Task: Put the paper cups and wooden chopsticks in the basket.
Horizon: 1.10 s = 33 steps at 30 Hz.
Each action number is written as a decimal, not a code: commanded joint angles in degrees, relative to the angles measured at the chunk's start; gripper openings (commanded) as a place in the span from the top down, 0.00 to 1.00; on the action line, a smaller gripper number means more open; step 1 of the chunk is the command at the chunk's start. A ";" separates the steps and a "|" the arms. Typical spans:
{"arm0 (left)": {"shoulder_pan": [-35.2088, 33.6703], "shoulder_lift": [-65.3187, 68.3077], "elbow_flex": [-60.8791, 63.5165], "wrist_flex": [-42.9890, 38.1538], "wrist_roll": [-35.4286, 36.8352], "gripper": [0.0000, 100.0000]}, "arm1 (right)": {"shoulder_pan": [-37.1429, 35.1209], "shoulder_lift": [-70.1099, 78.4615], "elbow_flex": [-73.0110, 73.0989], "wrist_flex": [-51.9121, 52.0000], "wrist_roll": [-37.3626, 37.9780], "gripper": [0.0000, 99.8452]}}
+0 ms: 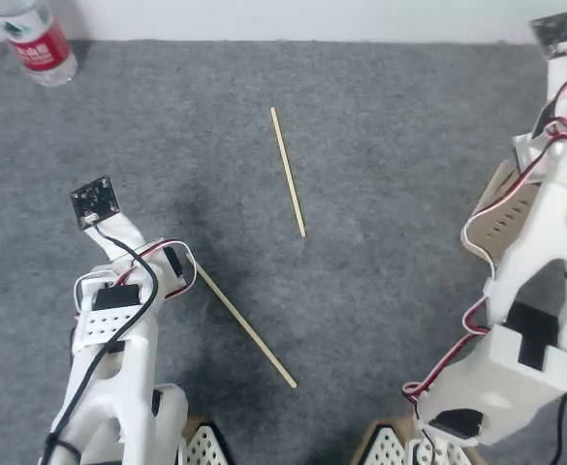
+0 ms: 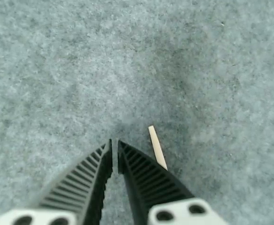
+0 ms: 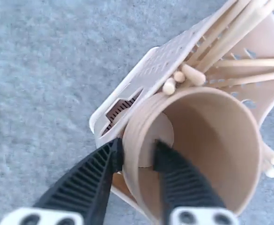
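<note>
Two wooden chopsticks lie on the grey carpet: one (image 1: 288, 172) in the middle, the other (image 1: 247, 329) running diagonally from beside my left gripper (image 1: 179, 265) toward the front. In the left wrist view my left gripper (image 2: 114, 143) is shut with nothing in it, low over the carpet. That chopstick's end (image 2: 156, 146) lies just outside one finger. My right gripper (image 3: 137, 147) is opening around the rim of a tan paper cup (image 3: 207, 136), one finger inside and one outside. The cup is tilted at the cream basket (image 3: 155, 70), which holds several chopsticks (image 3: 235, 28).
A plastic water bottle (image 1: 37, 39) with a red label lies at the far left corner. The basket (image 1: 504, 218) sits at the right edge, mostly under the right arm (image 1: 525, 320). Open carpet lies between the arms.
</note>
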 commanded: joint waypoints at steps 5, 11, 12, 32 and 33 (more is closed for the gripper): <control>0.26 -1.58 -0.22 -1.05 -0.44 0.98 | -1.27 -5.58 -2.46 2.24 8.97 0.80; 0.26 -1.58 -0.22 -1.05 -0.44 0.98 | -3.21 -5.67 -2.55 2.15 13.71 0.80; 0.26 -1.58 -0.22 -1.05 -0.44 0.98 | -3.47 -5.67 -2.64 2.15 14.95 0.80; 0.26 -1.58 -0.22 -1.05 -0.44 0.98 | -5.23 -8.57 4.84 2.59 27.60 0.76; 0.26 -1.58 -0.22 -1.05 -0.44 0.98 | -5.23 -9.89 5.19 2.59 28.40 0.75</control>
